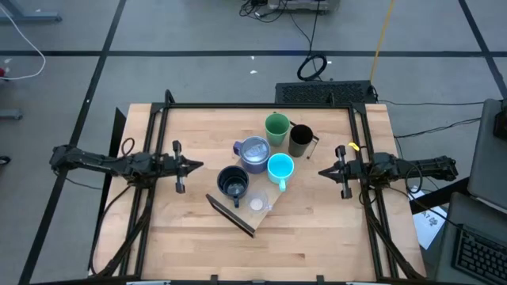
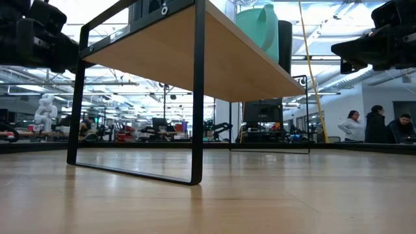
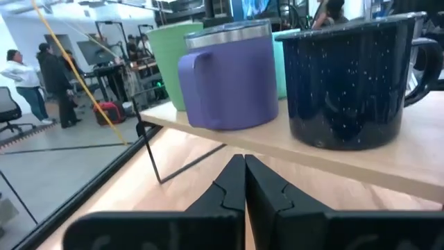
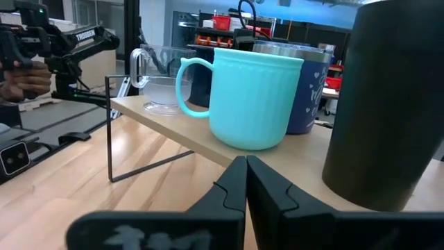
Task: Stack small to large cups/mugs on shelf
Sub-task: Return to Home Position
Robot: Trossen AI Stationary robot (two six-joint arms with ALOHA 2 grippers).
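Note:
All the cups stand on their bases on the light-wood shelf (image 1: pixel 265 192), which runs slantwise across the middle of the table. They are the green cup (image 1: pixel 276 128), tall black mug (image 1: pixel 300 140), purplish-grey mug (image 1: pixel 254 153), cyan mug (image 1: pixel 280 169), squat dark handled mug (image 1: pixel 233 183) and tiny clear cup (image 1: pixel 257 204). My left gripper (image 1: pixel 200 165) is shut and empty at the table's left, pointing at the shelf (image 3: pixel 388 163). My right gripper (image 1: pixel 321 172) is shut and empty at the right, facing the cyan mug (image 4: pixel 250 97).
The shelf stands on thin black brackets (image 2: pixel 198 97), one at each short end, with open space under the board. A black frame (image 1: pixel 261 105) borders the table's far and side edges. People (image 2: pixel 377 123) stand in the room beyond the table.

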